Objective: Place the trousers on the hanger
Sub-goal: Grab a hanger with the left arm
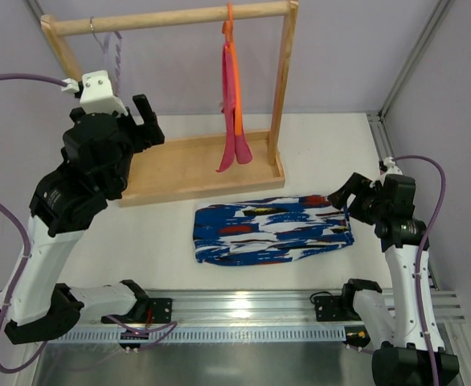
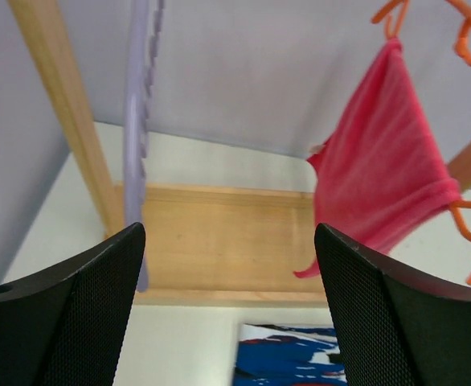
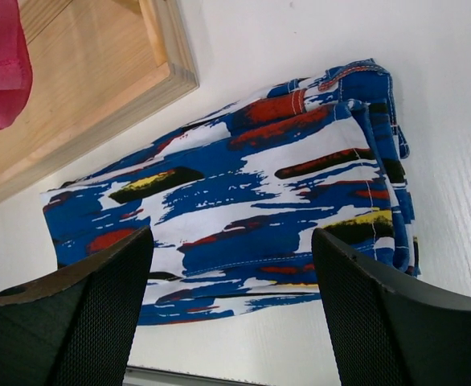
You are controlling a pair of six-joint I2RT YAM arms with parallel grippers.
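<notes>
Up high with the left end effector (image 1: 149, 114), spread wide and empty, near the ridged lilac hanger (image 1: 113, 55) on the wooden rack (image 1: 179, 18). Soft pink cloth (image 1: 234, 121) dangling into the tray (image 1: 179, 165). Down low with the right end effector (image 1: 341, 193), spread too, over the folded trousers (image 1: 272, 231) flat on the tabletop (image 1: 324, 137).
</notes>
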